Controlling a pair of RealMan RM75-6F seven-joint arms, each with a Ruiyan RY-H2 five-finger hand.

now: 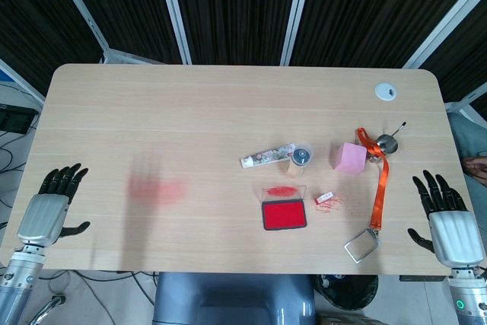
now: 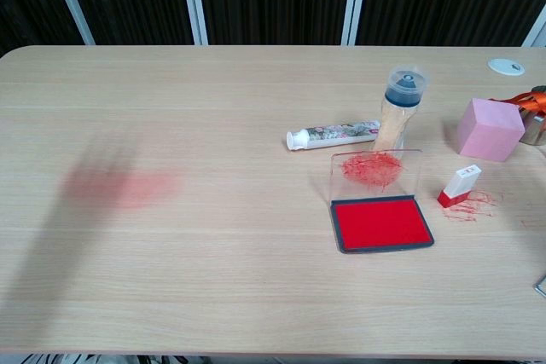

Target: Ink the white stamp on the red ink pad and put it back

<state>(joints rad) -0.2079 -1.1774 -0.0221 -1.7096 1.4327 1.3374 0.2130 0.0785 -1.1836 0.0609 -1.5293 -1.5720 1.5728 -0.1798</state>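
Pale wood table (image 1: 190, 112) before dark slatted panels (image 1: 236, 5); your stamp (image 2: 459, 185) stands just right of the open ink pad (image 2: 381, 223), and left hand (image 1: 52, 207) and right hand (image 1: 445, 215) rest spread, empty

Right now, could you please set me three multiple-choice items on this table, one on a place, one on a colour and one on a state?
1. Where does the white stamp stand?
A. right of the red ink pad
B. on the pad
C. at the table's left end

2. What colour is the cube?
A. green
B. pink
C. black

3. How is the ink pad's lid?
A. shut
B. taken away
C. open and raised

Answers: 1 A, it stands apart, on red smears; 2 B, pink in both views; 3 C, the clear lid stands up behind the red pad.
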